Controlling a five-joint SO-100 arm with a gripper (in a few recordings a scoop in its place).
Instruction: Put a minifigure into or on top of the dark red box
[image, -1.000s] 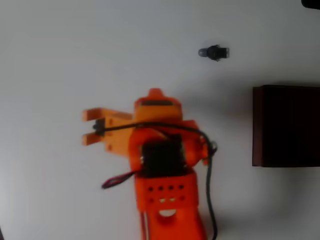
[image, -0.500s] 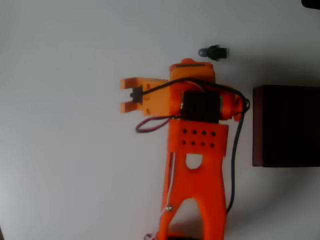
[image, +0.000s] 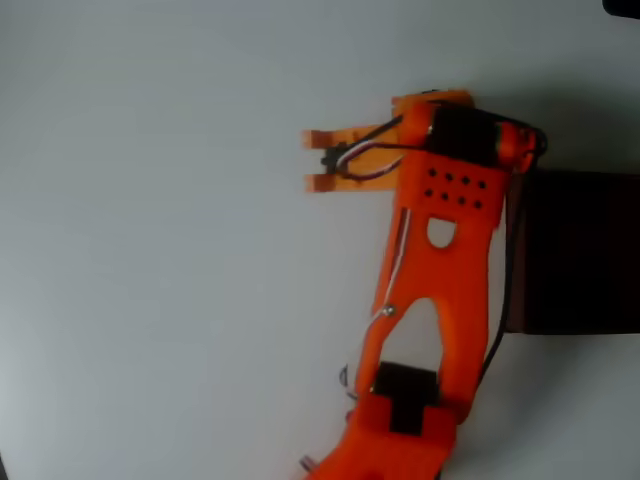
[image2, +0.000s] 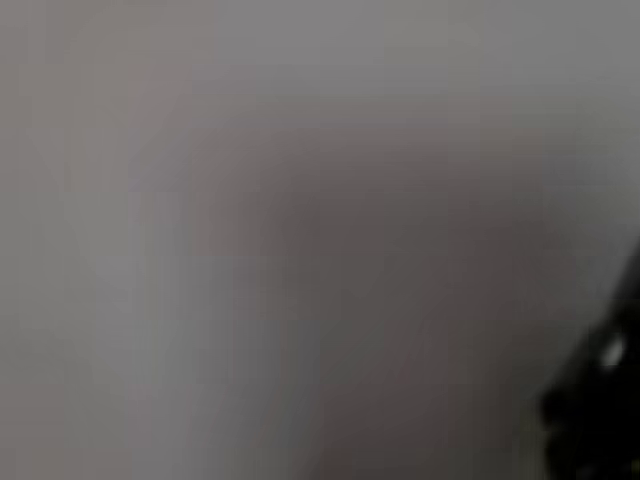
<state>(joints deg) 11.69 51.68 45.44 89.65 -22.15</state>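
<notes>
In the overhead view my orange arm reaches up from the bottom edge, its wrist right beside the upper left corner of the dark red box (image: 585, 250). My gripper (image: 311, 160) points almost straight down, under the wrist. It is open, with nothing between its fingers. The minifigure is hidden in the overhead view, where the wrist covers the spot above the box's corner. The wrist view is heavily blurred; a dark shape with a pale speck (image2: 600, 400) sits at its lower right edge, and I cannot tell what it is.
The white table (image: 150, 250) stretches bare to the left of the arm. The box runs off the right edge of the overhead view. A small dark object (image: 622, 6) sits at the top right corner.
The arm has swung up and to the right, carrying the gripper from the centre toward the box's upper left corner. Its wrist now covers the minifigure. The finger gap looks unchanged.
</notes>
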